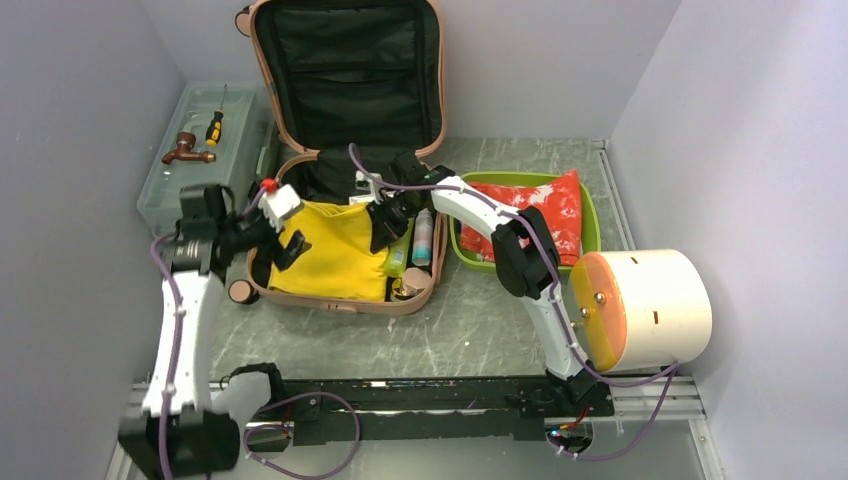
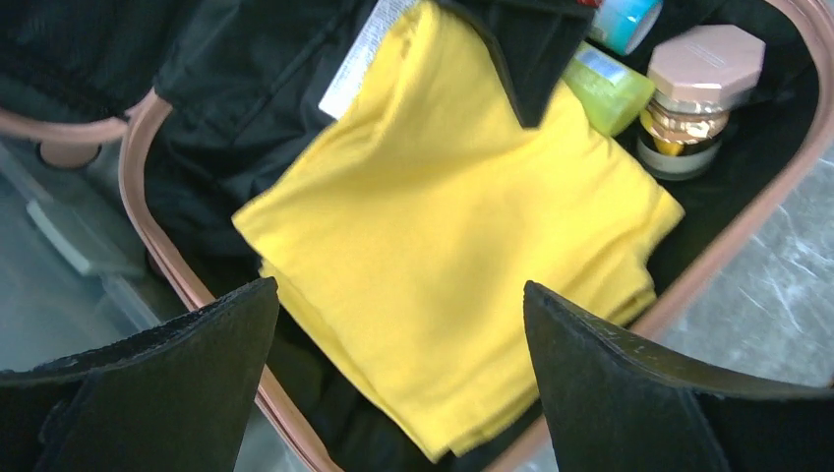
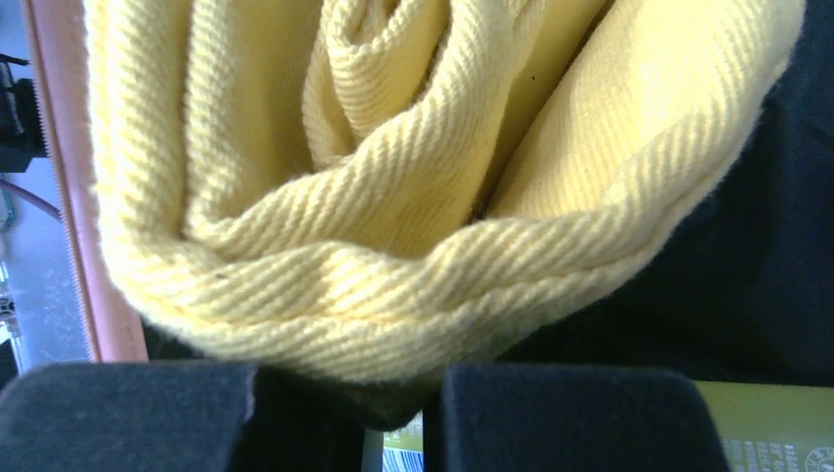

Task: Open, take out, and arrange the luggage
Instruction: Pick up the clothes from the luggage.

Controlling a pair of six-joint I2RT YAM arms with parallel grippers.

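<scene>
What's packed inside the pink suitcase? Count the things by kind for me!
Yellow cloth: 1
Black cloth: 1
Toiletry containers: 3 (green tube, teal-capped bottle, pink-lidded jar)
Total in the suitcase: 5

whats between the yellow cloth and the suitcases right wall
a lime green tube, a small bottle and a pink-lidded jar, in the top view

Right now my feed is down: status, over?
Left claw open above yellow folded cloth. Right claw shut on its edge. Salmon-pink hard-shell suitcase open, not emptied. Nothing blocking.
</scene>
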